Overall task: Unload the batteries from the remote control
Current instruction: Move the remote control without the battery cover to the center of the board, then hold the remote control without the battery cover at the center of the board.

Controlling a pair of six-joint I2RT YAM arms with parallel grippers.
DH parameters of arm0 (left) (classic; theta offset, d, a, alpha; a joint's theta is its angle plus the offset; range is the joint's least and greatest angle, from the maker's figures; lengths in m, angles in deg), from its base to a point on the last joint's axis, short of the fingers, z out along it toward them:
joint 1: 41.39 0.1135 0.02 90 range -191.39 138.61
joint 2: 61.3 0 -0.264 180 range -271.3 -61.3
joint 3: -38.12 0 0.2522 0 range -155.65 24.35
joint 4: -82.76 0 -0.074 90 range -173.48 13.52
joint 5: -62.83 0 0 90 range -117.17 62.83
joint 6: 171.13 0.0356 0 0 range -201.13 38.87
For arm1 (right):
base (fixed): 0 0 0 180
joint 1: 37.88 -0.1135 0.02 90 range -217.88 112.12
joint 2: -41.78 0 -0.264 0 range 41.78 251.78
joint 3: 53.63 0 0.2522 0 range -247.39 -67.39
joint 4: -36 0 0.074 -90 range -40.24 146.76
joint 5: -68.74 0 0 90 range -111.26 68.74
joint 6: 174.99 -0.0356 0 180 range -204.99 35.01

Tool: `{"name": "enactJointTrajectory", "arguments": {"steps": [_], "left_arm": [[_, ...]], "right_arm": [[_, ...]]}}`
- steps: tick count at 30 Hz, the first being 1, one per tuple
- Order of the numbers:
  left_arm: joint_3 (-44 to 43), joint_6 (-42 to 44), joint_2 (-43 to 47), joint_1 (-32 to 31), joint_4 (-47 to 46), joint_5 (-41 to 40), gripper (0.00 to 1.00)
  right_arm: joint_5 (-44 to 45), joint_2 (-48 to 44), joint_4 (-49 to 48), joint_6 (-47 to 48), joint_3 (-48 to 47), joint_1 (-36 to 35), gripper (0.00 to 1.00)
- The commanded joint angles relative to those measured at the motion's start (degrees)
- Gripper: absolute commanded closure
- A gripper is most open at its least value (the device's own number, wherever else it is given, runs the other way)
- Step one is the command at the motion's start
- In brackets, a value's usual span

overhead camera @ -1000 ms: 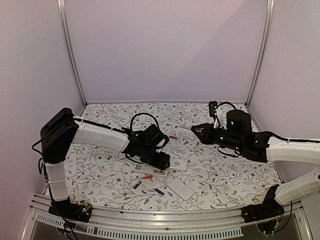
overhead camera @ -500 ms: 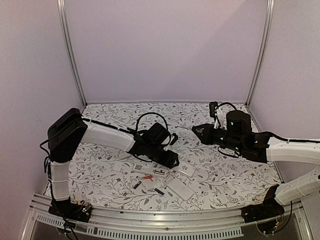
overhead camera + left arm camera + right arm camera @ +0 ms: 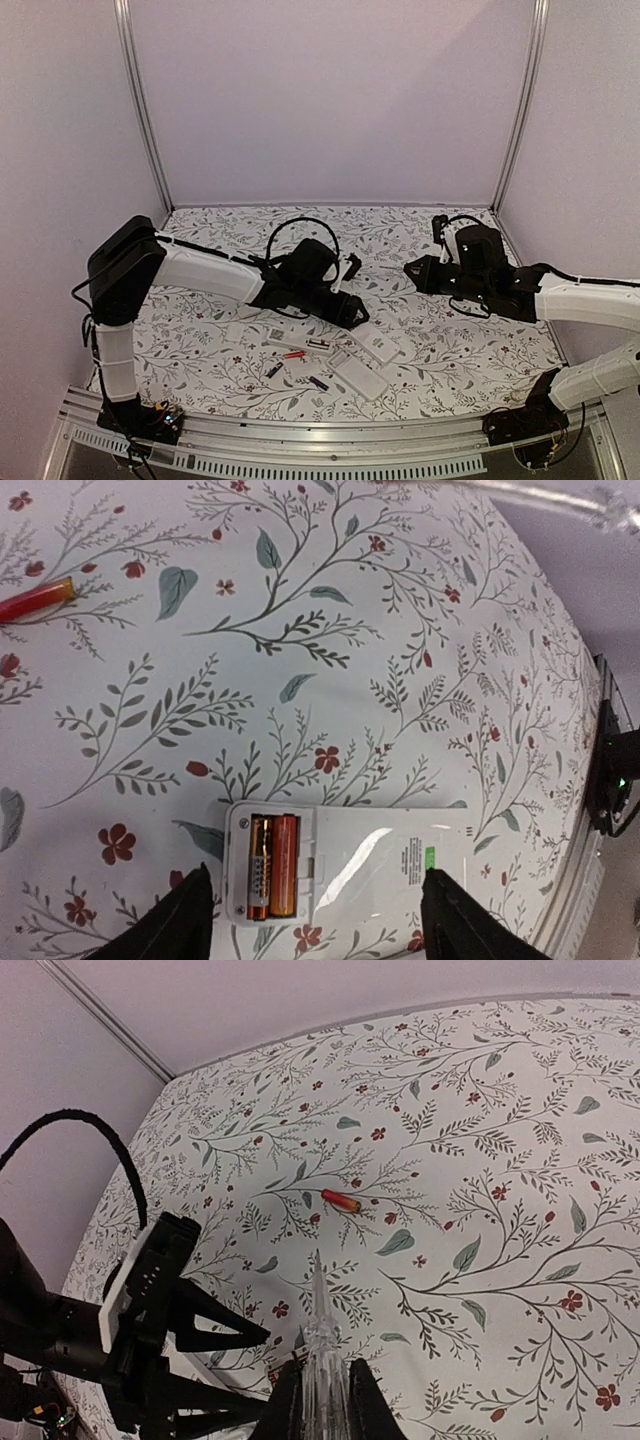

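A white remote control [image 3: 350, 868] lies face down with its battery bay open. Two batteries [image 3: 272, 868], one brownish-gold and one orange, sit side by side in the bay. My left gripper [image 3: 318, 925] hangs open above it, one finger off each end of the remote [image 3: 380, 343], touching nothing. A loose red battery [image 3: 340, 1201] lies on the cloth further back. Nearer the front edge lie a red battery [image 3: 293, 354] and two dark ones [image 3: 274, 370]. My right gripper [image 3: 318, 1405] is shut on a clear pointed tool [image 3: 318, 1340], held in the air right of the left gripper [image 3: 190, 1330].
A second white remote [image 3: 360, 375] lies near the front edge, and an opened white piece [image 3: 300, 344] lies left of it. The floral cloth [image 3: 460, 345] covers the table. Metal posts [image 3: 140, 100] and walls close in the back and sides.
My left gripper has moved right and now hangs over the remote. The right gripper has drawn back a little to the right, still holding the tool.
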Motion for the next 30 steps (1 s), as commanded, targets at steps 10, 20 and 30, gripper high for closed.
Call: {"name": "enactJointTrajectory", "arguments": {"steps": [10,20,30], "left_arm": [[13.77,-18.52,8.01,2.36,-6.87,10.52,0.54],[13.10,-19.53,5.86,2.41,-8.46,10.20,0.58],[10.04,-17.87,2.77,2.40,-6.26,8.86,0.64]], "right_arm": [[-15.54,4.29,6.10,11.41,0.39,0.20,1.00],[-15.69,8.68,4.56,12.69,-0.09,0.16,1.00],[-16.00,11.43,3.75,13.35,-0.91,0.16,1.00]]}}
